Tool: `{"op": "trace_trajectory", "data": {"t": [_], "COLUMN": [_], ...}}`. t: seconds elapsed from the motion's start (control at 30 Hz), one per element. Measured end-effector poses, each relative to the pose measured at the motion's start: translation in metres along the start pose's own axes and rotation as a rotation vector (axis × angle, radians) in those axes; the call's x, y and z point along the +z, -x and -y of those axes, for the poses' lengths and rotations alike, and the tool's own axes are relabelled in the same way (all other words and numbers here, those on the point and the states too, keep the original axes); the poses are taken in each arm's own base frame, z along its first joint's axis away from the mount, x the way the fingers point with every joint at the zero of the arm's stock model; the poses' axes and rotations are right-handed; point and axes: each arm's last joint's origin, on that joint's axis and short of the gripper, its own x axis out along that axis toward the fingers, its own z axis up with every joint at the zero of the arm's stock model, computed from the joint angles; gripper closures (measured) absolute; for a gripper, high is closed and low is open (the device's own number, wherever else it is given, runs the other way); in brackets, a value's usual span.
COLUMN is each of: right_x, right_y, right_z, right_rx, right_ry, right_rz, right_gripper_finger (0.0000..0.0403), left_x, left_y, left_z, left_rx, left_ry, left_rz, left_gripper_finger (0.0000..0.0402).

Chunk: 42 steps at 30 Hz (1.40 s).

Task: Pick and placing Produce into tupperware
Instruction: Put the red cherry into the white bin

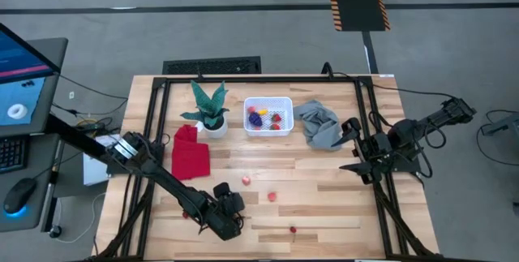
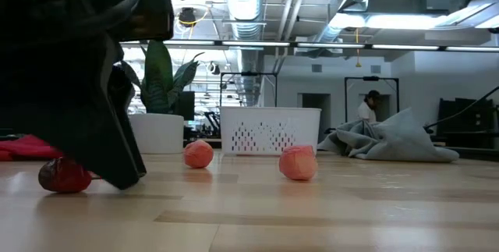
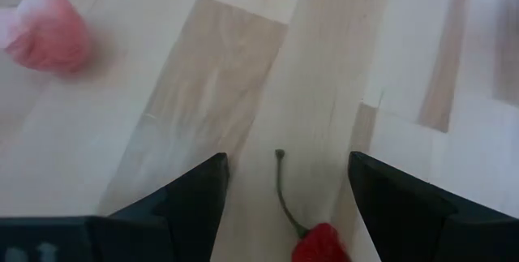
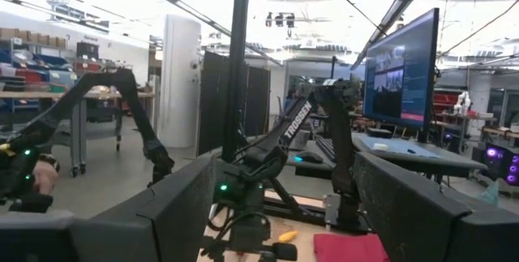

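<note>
A dark red cherry (image 3: 321,244) with a thin curved green stem lies on the tabletop (image 1: 324,205) between the spread fingers of the left tool (image 1: 229,213), which is released and grasps nothing. In the low view the same cherry (image 2: 65,175) sits just beside the dark bulk of that tool, well back from the tabletop's near edge. A pink ball (image 3: 47,32) rests a little way off. Two such pink pieces (image 1: 246,180) lie loose near the middle of the wood, and another small dark red piece (image 1: 293,229) lies nearer the front edge.

The tupperware (image 1: 268,116), a white rectangular bin with perforated walls, stands toward the far side and already holds several pieces of produce (image 1: 258,118), purple, yellow and red.

Beside the bin on one side stands a green potted plant (image 1: 210,108) in a round white pot, with a folded red cloth (image 1: 190,154) in front of it; on the other side lies a crumpled grey cloth (image 1: 319,124).

The right tool (image 1: 354,150) waits at the right of the tabletop, its fingers released and wide, grasping nothing.

The tabletop is pale wooden planking in a black frame. Around it are a grey floor, a monitor and keyboard at left, and a workshop with exposed ducts, where a person (image 2: 366,107) stands far behind.
</note>
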Motion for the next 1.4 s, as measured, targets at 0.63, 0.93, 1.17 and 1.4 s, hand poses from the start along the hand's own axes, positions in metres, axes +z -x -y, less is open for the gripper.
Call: {"op": "trace_trajectory", "data": {"t": [0.63,0.93,1.17,1.4], "right_x": [-0.001,-0.001,0.0,0.0], "right_y": [-0.001,-0.001,-0.001,-0.001], "right_z": [0.0,0.0,0.0,0.0], "right_rx": [0.001,0.0,0.0,0.0], "right_ry": [0.0,-0.001,-0.001,0.0], "right_rz": [-0.006,-0.002,-0.002,-0.002], "right_gripper_finger": [0.0085,0.0085,0.0085,0.0085], "left_x": [0.009,0.008,0.009,0.01], "left_y": [0.003,0.001,0.0,0.001], "left_z": [0.01,0.011,0.018,0.026], "left_rx": [0.111,0.075,0.006,-0.04], "left_ry": [-0.102,-0.094,-0.195,-0.28], "left_rz": [-0.093,-0.131,-0.108,-0.068], "left_gripper_finger": [0.021,0.0321,0.0395,0.0401]}}
